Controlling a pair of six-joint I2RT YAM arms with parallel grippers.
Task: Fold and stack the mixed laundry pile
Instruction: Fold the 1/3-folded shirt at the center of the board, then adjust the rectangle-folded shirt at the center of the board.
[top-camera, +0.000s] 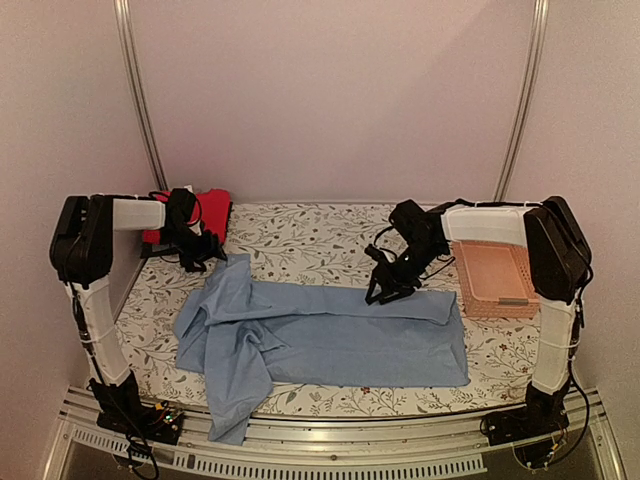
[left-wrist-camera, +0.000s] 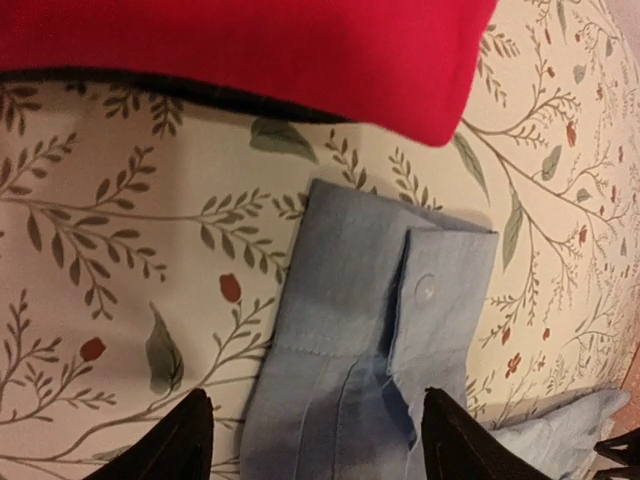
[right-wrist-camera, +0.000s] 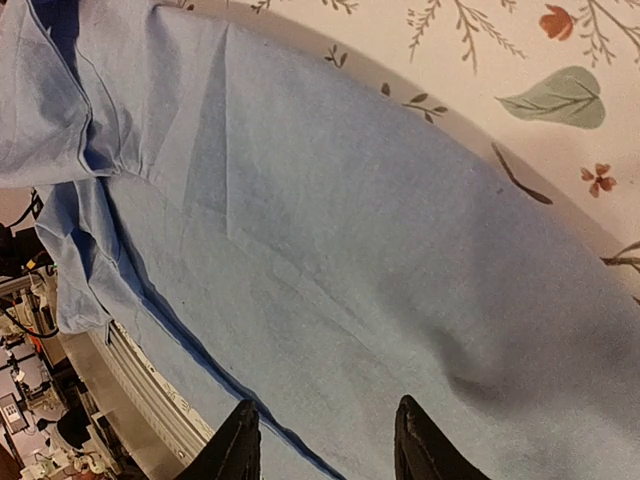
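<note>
Early going: shirt (top-camera: 330, 340) lies spread mid-table, barely folded, one sleeve trailing off at seven o'clock, red garment (top-camera: 205, 210) waits at ten o'clock, nothing stacked; left gripper (top-camera: 200, 258) gapes empty over a cuff (left-wrist-camera: 400, 290), right gripper (top-camera: 383, 292) parted, unladen, above the shirt's twelve-o'clock edge.

The bench (top-camera: 310, 240) has a bare strip along its far edge where a gripper could pass. The strip runs between the red garment (top-camera: 212, 208) in the far left corner and the pink basket (top-camera: 495, 272) against the right edge. The light blue shirt (top-camera: 330, 345) covers the middle but leaves most of the near edge bare, with one sleeve hanging over the near edge at the left. The left gripper (top-camera: 197, 262) hovers over a sleeve cuff (left-wrist-camera: 400, 290), and a narrow band of bare bench separates that cuff from the red garment. The right gripper (top-camera: 385, 292) hangs over the shirt's far edge, near the basket. Bare bench also shows along the left edge and in the near right corner.
</note>
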